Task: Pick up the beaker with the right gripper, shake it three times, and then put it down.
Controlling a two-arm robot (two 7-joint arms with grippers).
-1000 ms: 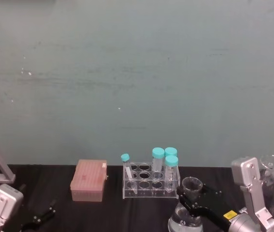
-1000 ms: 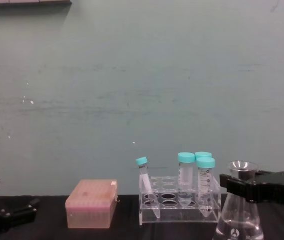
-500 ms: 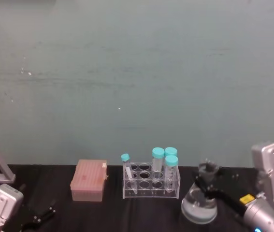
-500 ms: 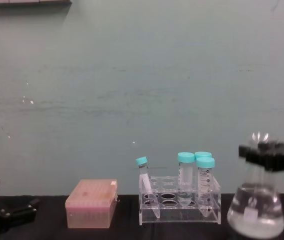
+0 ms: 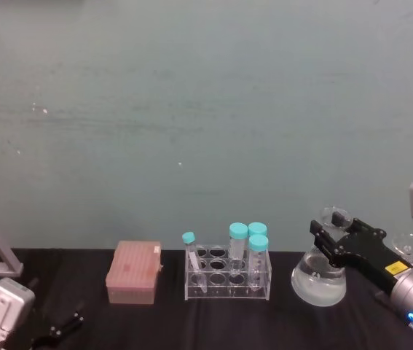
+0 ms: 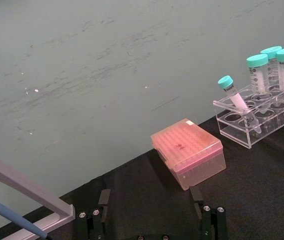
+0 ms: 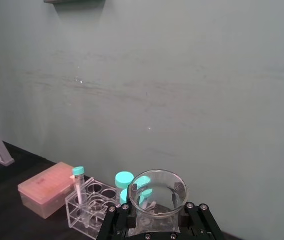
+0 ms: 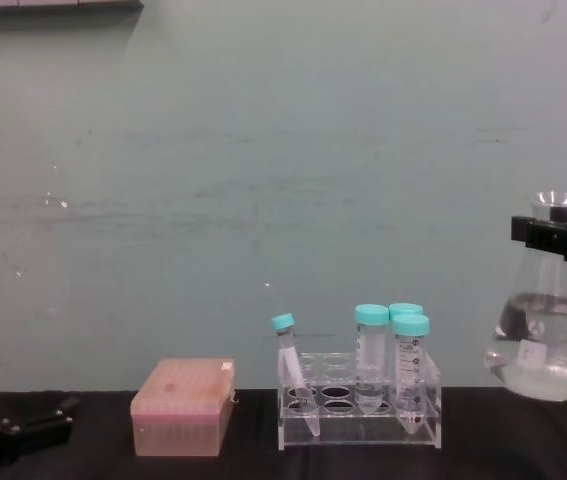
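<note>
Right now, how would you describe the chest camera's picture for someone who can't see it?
At the right edge, the right gripper, shut on the neck of the beaker, holds it upright above the black table, clear liquid in its base. A rack of four teal-capped tubes stands mid-table beside a pink box; the left gripper rests low at left.
</note>
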